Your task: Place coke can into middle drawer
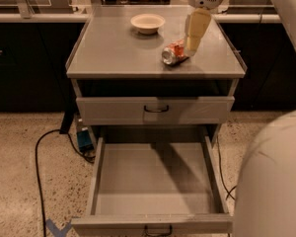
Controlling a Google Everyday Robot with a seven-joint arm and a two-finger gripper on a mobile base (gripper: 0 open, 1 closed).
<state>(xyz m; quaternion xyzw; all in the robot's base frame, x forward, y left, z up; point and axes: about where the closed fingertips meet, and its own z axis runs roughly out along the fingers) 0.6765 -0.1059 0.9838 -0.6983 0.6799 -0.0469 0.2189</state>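
Observation:
The coke can [173,53] is red-orange with a silver end and lies on its side on the grey cabinet top [113,53], right of centre. My gripper [191,47] hangs down from the cream arm at the top and is well above the can's height, not touching it. The middle drawer [155,179] is pulled wide open below, with a bare grey floor and a dark loop handle at its front edge [158,229].
A cream round bowl [147,23] sits at the back of the cabinet top. The upper drawer front [155,110] is closed. A black cable [39,172] and a blue box [85,139] lie on the speckled floor at left. My cream body [271,181] fills the lower right.

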